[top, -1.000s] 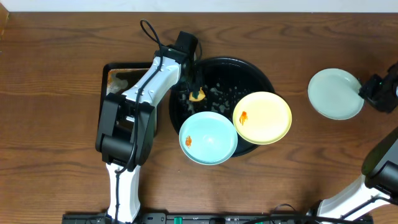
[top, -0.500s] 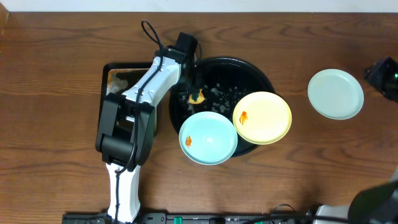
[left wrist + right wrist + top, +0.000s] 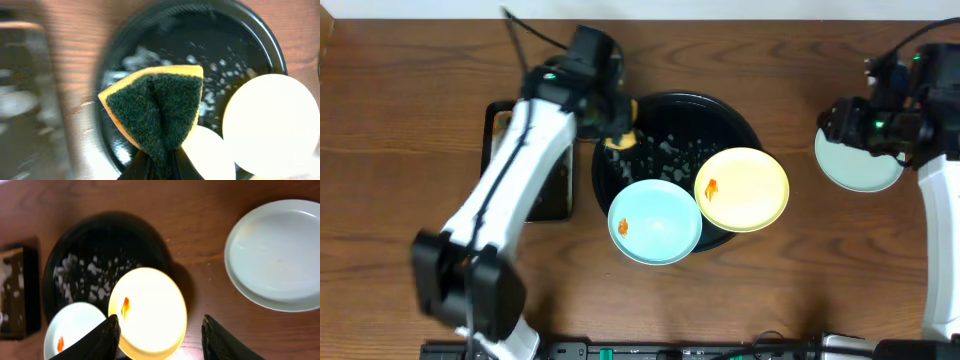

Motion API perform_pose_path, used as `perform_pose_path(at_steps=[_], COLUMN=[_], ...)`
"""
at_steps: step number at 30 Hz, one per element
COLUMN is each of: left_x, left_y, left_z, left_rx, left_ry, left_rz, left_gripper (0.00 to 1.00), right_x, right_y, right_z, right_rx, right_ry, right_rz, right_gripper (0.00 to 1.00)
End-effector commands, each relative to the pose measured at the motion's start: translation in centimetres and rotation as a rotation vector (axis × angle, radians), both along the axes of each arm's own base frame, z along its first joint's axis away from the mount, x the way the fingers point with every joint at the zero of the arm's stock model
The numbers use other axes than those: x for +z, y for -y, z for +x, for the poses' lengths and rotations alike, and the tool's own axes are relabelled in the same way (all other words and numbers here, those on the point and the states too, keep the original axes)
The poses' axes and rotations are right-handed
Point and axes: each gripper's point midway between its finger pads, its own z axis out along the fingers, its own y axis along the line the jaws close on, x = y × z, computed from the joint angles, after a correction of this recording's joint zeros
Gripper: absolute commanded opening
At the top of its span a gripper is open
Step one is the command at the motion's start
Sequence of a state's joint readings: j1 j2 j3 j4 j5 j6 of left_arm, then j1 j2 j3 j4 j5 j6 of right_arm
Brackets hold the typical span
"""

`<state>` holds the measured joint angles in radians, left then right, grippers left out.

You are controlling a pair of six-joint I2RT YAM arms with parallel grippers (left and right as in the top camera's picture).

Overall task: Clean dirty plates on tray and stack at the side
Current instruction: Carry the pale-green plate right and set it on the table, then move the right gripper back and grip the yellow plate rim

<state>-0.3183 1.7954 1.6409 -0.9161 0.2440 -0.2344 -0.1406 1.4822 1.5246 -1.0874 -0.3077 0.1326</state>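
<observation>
The round black tray [image 3: 720,115] carries soap foam and two plates. One is pale blue [image 3: 655,222] at its front and one is yellow [image 3: 742,188] at its right, each with an orange smear. A third, clean pale blue-green plate [image 3: 860,170] lies on the table at the right. My left gripper [image 3: 160,162] is shut on a green-and-yellow sponge [image 3: 155,107], held over the tray's rear left [image 3: 618,138]. My right gripper [image 3: 160,345] hangs open above the table between the yellow plate [image 3: 147,312] and the clean plate [image 3: 280,255], holding nothing.
A rectangular black tray [image 3: 552,195], wet and soapy, sits left of the round tray, partly under my left arm. Bare wood table lies in front and between the round tray and the side plate.
My left arm has lifted and swung, carrying the sponge slightly back and left over the tray. The right arm has come over the side plate, its jaws wider apart.
</observation>
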Motion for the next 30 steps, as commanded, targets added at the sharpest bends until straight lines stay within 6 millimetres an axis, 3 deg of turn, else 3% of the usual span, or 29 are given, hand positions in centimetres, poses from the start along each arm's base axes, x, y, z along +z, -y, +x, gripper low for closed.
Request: perform_pose_path(at_steps=[1,4,5,7,12,15,22,24,25,30], left_x=[3.2,2.9,2.0,0.4,-4.7,-7.4,-12.6,-14.0,-14.5,-14.8], left_y=[-7.7,-12.3,-14.3,-16.5,-19.8,-20.9,-21.2,-21.0,-21.0,-20.9], left_z=[0.3,-0.2,-0.5,-0.8,-1.0,-1.4,-1.1,-1.2,-1.3,-1.4], left_rx=[0.140,0.183,0.208,0.238,0.270,0.236,0.203,0.194,0.191,0.194], left_ry=[0.091,0.064,0.035,-0.010,-0.090,-0.149,-0.235,-0.267,-0.277,-0.288], left_rz=[0.202,0.327,0.380,0.425,0.456,0.475,0.488,0.481,0.480,0.476], left_gripper=[0.10,0.10,0.11,0.11,0.14,0.15,0.17,0.37,0.41,0.50], right_x=[-0.6,-0.6,-0.6,-0.6,-0.7,-0.9,-1.0,-1.0,-1.0,-1.1], right_y=[-1.5,-2.4,-2.6,-2.8,-2.9,-2.9,-2.9,-2.9,-2.9,-2.9], right_z=[-0.1,-0.1,-0.1,-0.1,-0.3,-0.6,-0.7,-0.7,-0.7,-0.7], right_rx=[0.072,0.096,0.103,0.108,0.110,0.110,0.110,0.110,0.110,0.110], right_ry=[-0.015,-0.014,-0.012,-0.012,-0.022,-0.036,-0.040,-0.040,-0.040,-0.042], right_rz=[-0.035,-0.037,-0.037,-0.037,-0.035,-0.035,-0.034,-0.034,-0.034,-0.034], right_gripper=[0.50,0.50,0.50,0.50,0.50,0.50,0.49,0.49,0.49,0.44])
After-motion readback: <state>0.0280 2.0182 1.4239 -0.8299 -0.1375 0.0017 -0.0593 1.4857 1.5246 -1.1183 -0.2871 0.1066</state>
